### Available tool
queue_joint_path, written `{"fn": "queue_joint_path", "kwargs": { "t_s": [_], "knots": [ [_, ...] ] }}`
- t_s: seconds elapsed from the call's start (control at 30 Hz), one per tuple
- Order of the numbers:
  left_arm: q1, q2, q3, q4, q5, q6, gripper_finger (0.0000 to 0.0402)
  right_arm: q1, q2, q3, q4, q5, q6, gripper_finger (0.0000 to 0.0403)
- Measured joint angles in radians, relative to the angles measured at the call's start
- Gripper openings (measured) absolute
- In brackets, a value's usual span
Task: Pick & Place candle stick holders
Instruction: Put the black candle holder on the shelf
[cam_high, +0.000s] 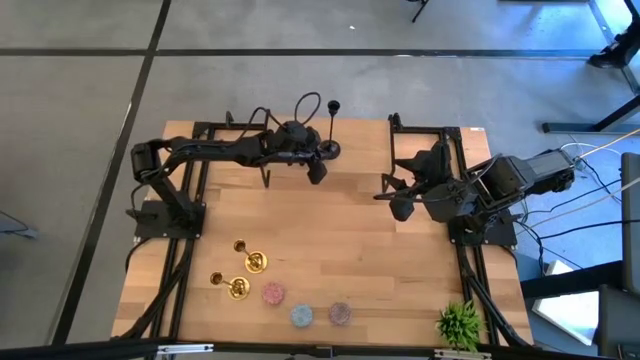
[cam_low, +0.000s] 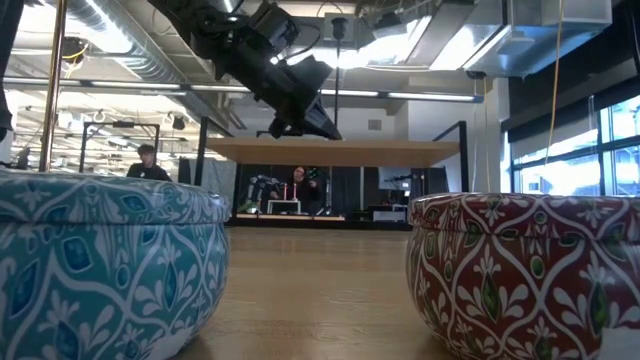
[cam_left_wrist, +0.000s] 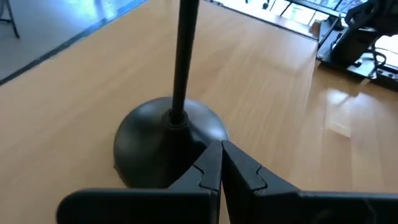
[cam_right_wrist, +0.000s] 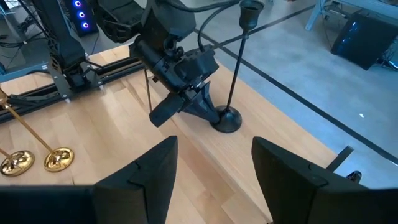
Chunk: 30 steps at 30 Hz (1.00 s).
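While the left arm reaches across the far side of the table (cam_high: 330, 230), I see its left gripper (cam_high: 318, 172) with jaws pressed together, the tips just beside the round base of the black candle stick holder (cam_high: 331, 130), perhaps touching it. That holder stands upright near the table's far edge, its long axis vertical: a slim matte black stem on a domed base, with a small cup at the top. In the left wrist view the closed jaws point at the base (cam_left_wrist: 168, 140) and grip nothing.

Toward the near left of the table I see the two gold candle stick holders (cam_high: 245, 272), shiny, standing close together on round bases, stems leaning slightly in the overhead view. Next along the near edge come the pink holder (cam_high: 273, 293), the light blue holder (cam_high: 301, 316) and the purple holder (cam_high: 340, 313), all small, squat and round, sitting apart from one another. I cannot tell whether anything is inside them.

Farther right, the right gripper (cam_high: 402, 208) hangs over the table's right side, jaws spread and empty. A small green plant (cam_high: 460, 322) sits at the near right corner.
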Motion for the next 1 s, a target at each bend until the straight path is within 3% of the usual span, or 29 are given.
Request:
{"fn": "queue_joint_path", "kwargs": {
  "t_s": [0.67, 1.0],
  "knots": [
    [0.031, 0.028, 0.001, 0.052, -0.013, 0.003, 0.0002, 0.000, -0.009, 0.000, -0.016, -0.001, 0.011, 0.0211],
    [0.054, 0.032, 0.067, 0.010, -0.008, 0.038, 0.0002, -0.007, -0.016, 0.000, -0.029, 0.007, 0.011, 0.0211]
  ]
}}
